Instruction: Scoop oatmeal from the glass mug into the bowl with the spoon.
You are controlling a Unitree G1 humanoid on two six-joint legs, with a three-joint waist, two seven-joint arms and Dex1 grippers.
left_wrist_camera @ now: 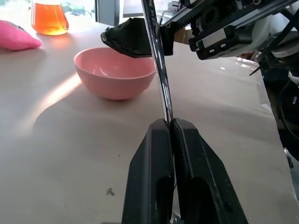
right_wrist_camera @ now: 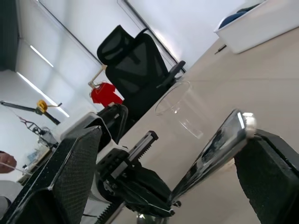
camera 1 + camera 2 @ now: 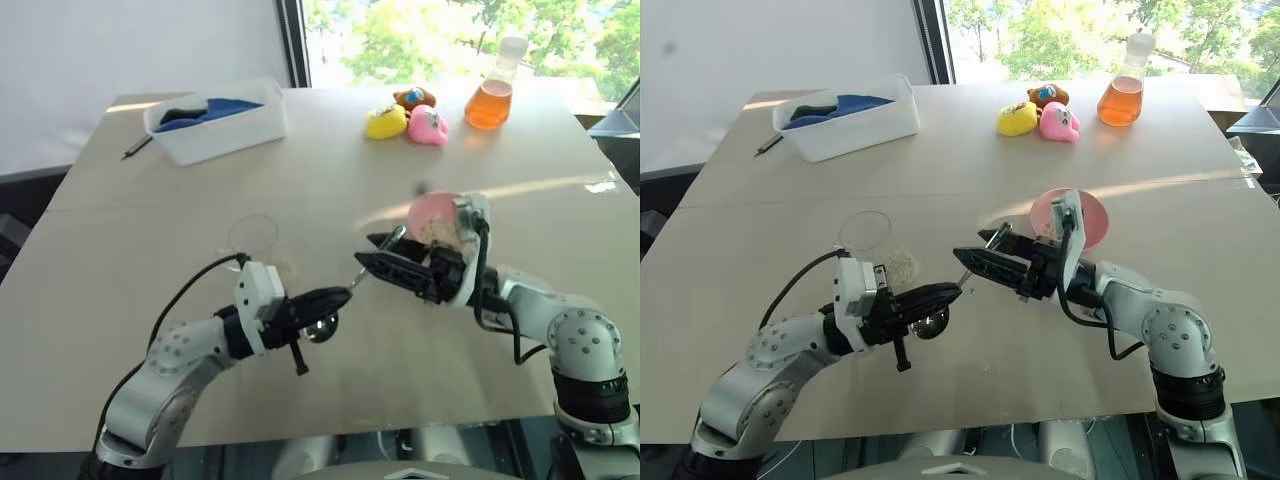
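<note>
Head cams look down; wrist cams close, both catch spoon (image 1: 158,70).

Left arm: grey-and-white, bent at the elbow, forearm reaching forward and toward the right, wrist about level. Left pincer (image 3: 335,298): two black fingers (image 1: 154,177) pressed together on the long thin handle of the slim shiny silver metal spoon (image 1: 159,70). Right arm: elbow out to the right, forearm crossing leftward. Right pincer (image 3: 375,258): black fingers (image 2: 70,168) spread wide, pointing left, one on each side of the spoon's handle end, not clamped.
</note>
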